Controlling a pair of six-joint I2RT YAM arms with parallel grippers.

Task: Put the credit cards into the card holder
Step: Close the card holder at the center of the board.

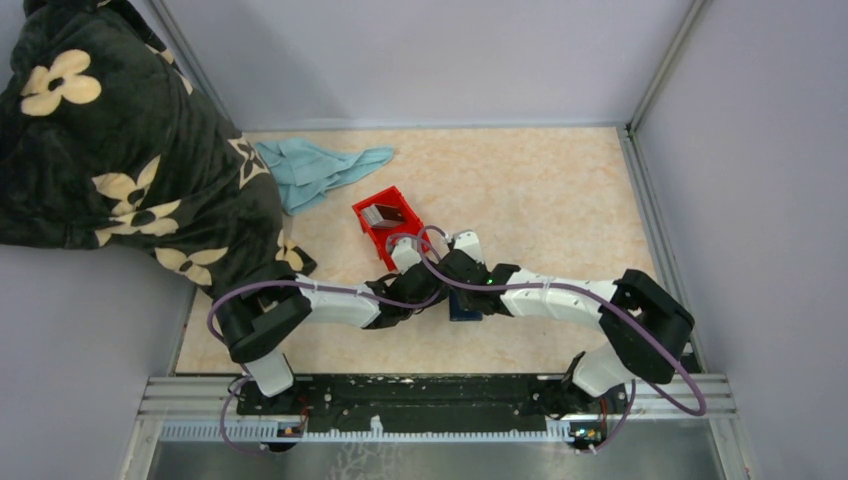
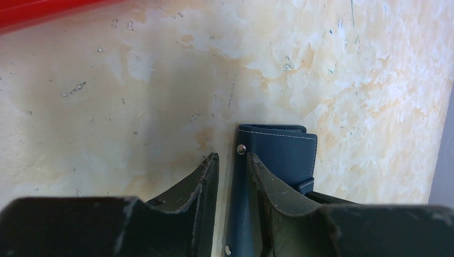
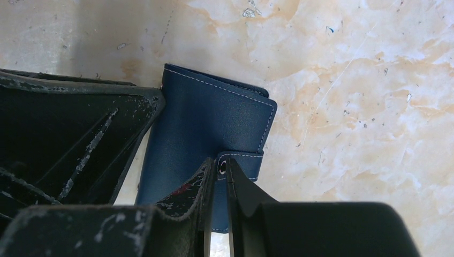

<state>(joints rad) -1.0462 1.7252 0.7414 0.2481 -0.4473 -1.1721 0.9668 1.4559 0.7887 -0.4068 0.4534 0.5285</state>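
- the table (image 1: pixel 560 190) has a beige, marbled top, scuffed and speckled up close.
- a teal cloth (image 1: pixel 315 170) lies crumpled near its far left corner.
- a red bin (image 1: pixel 400 235) sits around the middle.
- the navy card holder (image 3: pixel 209 123) lies folded, nearer the arm bases than the bin.
- a dark floral blanket (image 1: pixel 120 150) spills over the left edge.

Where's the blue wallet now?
In the top view, the card holder lies at centre near the red bin, by the left end effector and right end effector.
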